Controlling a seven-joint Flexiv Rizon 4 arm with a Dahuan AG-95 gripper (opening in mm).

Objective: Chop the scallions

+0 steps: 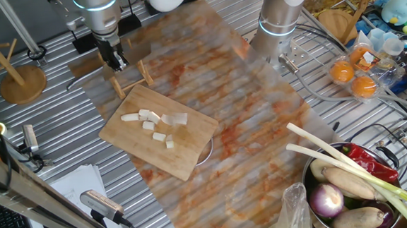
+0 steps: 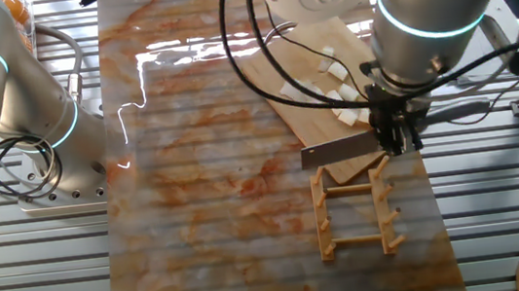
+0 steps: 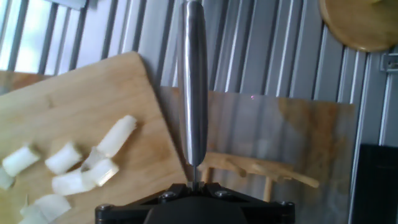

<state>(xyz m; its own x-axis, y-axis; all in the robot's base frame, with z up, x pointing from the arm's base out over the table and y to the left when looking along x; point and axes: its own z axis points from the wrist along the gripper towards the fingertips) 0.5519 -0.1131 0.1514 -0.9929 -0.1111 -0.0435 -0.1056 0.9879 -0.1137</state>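
Note:
The scallions lie as several short pale chunks on the bamboo cutting board, also seen in the other fixed view as chunks on the board. My gripper hangs just past the board's corner, above a small wooden rack. It is shut on a knife, whose flat blade sticks out sideways. The hand view looks along the knife's handle from the gripper, with the chunks to the left on the board and the rack below right.
A second robot arm stands at the back. A pot with an onion, peppers and long green-leaved stalks sits front right. A round wooden stand is at the left, a clear plastic pack of oranges at the right.

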